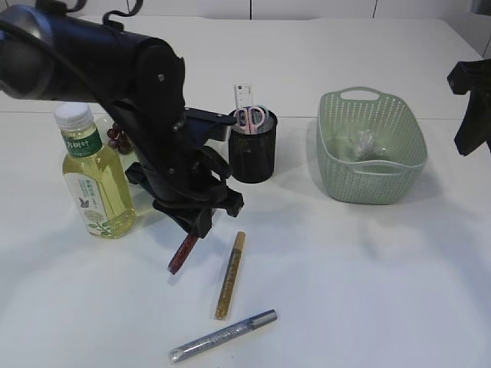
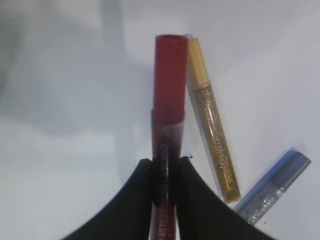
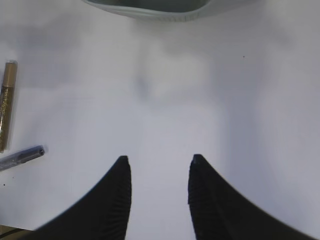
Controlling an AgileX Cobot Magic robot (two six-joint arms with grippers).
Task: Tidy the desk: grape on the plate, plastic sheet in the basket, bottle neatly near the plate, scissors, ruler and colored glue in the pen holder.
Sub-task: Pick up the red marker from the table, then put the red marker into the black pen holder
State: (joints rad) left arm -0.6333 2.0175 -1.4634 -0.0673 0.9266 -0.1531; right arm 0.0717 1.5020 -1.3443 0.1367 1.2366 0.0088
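Exterior: white table [image 1: 368, 261]; left gripper [image 1: 189, 230] clamps red glue [image 1: 182, 254], gold glue [image 1: 230, 274] and silver glue [image 1: 222, 336] just right of it. Left wrist: jaws pinch the red tube. Right wrist: right gripper [image 3: 159, 172] open, empty; basket [image 3: 150, 10] rim ahead.

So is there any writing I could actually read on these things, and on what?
Green-labelled plastic bottle of yellow drink: white characters on the label, too small to read.
Red glitter glue tube: white lettering along the barrel, too blurred to read.
Clear ruler in the black mesh pen holder: scale marks, numbers unreadable.
Gold glitter glue tube: lettering along the barrel, too blurred to read.
Nothing else carries text I can make out.
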